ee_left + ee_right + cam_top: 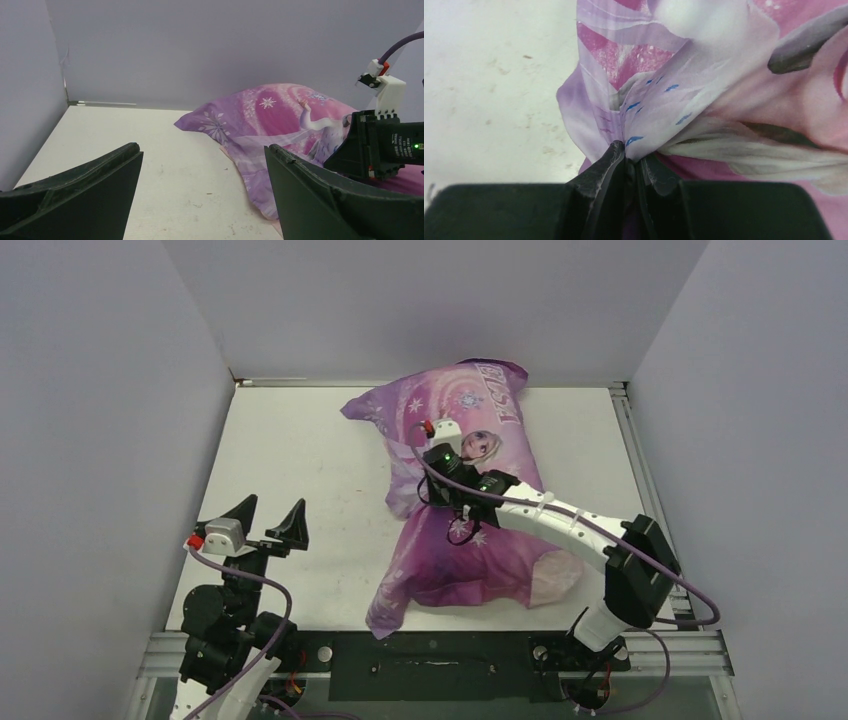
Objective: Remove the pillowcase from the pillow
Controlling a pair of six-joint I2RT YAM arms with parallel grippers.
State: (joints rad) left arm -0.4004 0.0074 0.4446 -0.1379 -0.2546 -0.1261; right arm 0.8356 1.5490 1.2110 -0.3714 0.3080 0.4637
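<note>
A left-side fold of the pillowcase point(684, 90) is pinched tight in the right gripper point(631, 161). The left gripper point(268, 516) is spread wide, empty, well apart.

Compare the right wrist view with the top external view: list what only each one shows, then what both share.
Only the right wrist view: the right gripper shut on a bunched fold of the pillowcase, with small blue marks on the pale fabric at the pinch. Only the top external view: the whole stuffed pillowcase lying across the table, and the left gripper open, standing apart to its left. Both: the purple-pink printed pillowcase, the white table, and the right gripper at the fabric.
</note>
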